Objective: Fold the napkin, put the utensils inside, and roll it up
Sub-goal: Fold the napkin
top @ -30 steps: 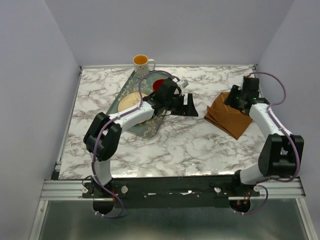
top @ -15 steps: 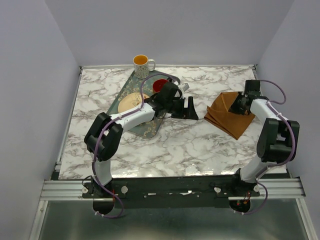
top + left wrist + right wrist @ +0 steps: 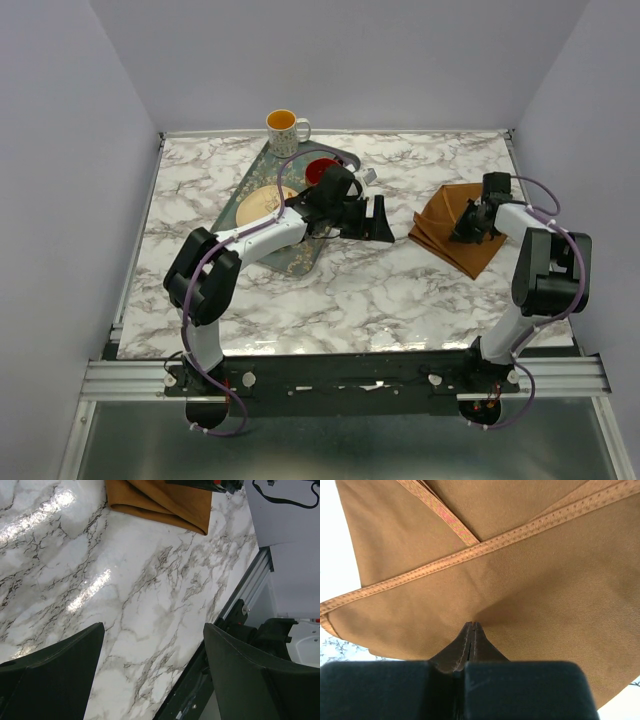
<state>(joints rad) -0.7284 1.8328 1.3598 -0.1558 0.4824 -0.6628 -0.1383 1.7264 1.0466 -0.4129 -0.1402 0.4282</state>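
Rust-brown cloth napkin (image 3: 440, 225) lies on the right side of the white marble surface (image 3: 340, 290). It is folded over into a thick, pointy shape with a few layers, and its stitched edges cross each other in the right wrist view. It looks like the folding step is the one in hand. No fork or spoon is on the cloth yet, and I cannot pick out the utensils in any view.

The right end effector (image 3: 468, 228) is down on the right part of the napkin (image 3: 520, 580). Its two fingers are pressed tight together, with no gap, and their tips touch the cloth. I cannot tell if a little bit of cloth is caught between them.

The left end effector (image 3: 385, 222) hangs over the bare surface, between the dark green patterned tray (image 3: 300, 255) on the left and the napkin on the right. Its fingers (image 3: 50, 675) are spread wide apart and hold nothing. The napkin (image 3: 160, 500) is near it but not touching.

I think the next move is to make the fold flat and neat. For that the right end effector has to get a good hold of an edge. After that, the utensils have to be found and laid on the cloth.
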